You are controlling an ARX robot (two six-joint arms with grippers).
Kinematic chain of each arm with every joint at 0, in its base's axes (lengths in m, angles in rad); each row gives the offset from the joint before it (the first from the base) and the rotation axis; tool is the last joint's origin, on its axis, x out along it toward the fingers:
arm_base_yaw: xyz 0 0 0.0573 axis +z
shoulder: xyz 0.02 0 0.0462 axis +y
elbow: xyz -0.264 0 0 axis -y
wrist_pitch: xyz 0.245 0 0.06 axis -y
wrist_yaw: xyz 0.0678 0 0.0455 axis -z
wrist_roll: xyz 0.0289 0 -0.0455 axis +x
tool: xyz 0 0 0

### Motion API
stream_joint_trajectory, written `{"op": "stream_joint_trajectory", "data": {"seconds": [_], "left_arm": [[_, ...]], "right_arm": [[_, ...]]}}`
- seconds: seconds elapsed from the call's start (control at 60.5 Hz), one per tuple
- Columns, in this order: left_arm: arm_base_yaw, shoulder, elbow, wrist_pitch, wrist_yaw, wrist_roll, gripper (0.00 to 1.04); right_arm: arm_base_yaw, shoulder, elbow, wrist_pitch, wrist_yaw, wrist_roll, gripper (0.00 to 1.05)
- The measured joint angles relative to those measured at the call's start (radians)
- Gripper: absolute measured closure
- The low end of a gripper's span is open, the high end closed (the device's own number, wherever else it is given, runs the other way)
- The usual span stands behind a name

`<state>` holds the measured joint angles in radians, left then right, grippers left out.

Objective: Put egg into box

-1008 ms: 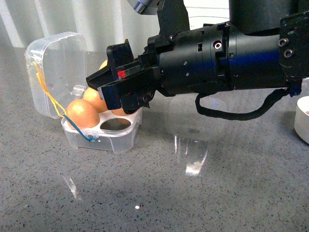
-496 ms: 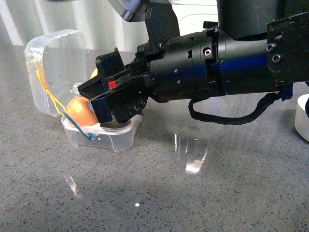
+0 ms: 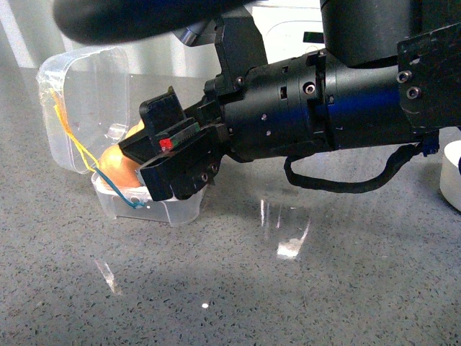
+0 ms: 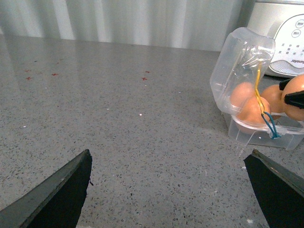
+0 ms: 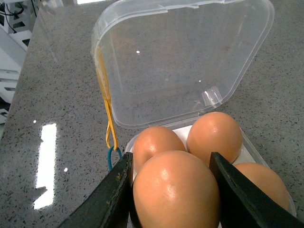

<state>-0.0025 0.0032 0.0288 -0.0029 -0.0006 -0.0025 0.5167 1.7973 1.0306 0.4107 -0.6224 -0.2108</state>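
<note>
Found egg (image 5: 175, 190) clamped in right gripper (image 5: 170, 166), poised directly over box (image 3: 173, 211).

Judged as the closing step: calls for a short descent only, with no sideways travel apparent. Counted three seated eggs (image 5: 213, 133) in the white insert (image 5: 246, 153); could not see the fourth hole, hidden under the held egg. Noted lid (image 5: 190, 61) standing open and upright behind the cells, with yellow and blue loops (image 5: 108, 123) hanging at one side. Could not fix the held egg's long axis for certain, its lower end being cropped; appears to run along the fingers (image 5: 111, 199). Found left gripper (image 4: 171, 154) spread wide, holding nothing, well apart from the box across the desk (image 4: 118, 95); rated right arm the nearer by far. Flagged risk of knocking neighbouring eggs on release.
</note>
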Motion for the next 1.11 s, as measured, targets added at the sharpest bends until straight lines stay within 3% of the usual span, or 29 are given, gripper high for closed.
{"op": "stream_joint_trajectory", "data": {"seconds": [0.33, 0.661, 0.826, 0.958, 1.107], "left_arm": [[0.000, 0.000, 0.000, 0.000, 0.000, 0.000, 0.07], [0.000, 0.000, 0.000, 0.000, 0.000, 0.000, 0.07], [0.000, 0.000, 0.000, 0.000, 0.000, 0.000, 0.07], [0.000, 0.000, 0.000, 0.000, 0.000, 0.000, 0.07], [0.000, 0.000, 0.000, 0.000, 0.000, 0.000, 0.07]], "right_arm": [[-0.002, -0.049, -0.024, 0.000, 0.000, -0.006, 0.06], [-0.055, -0.153, -0.063, 0.063, 0.034, 0.029, 0.07], [-0.144, -0.238, -0.134, 0.170, 0.187, 0.095, 0.07], [-0.224, -0.311, -0.267, 0.264, 0.446, 0.074, 0.07], [-0.289, -0.392, -0.377, 0.353, 0.638, 0.041, 0.07]]}}
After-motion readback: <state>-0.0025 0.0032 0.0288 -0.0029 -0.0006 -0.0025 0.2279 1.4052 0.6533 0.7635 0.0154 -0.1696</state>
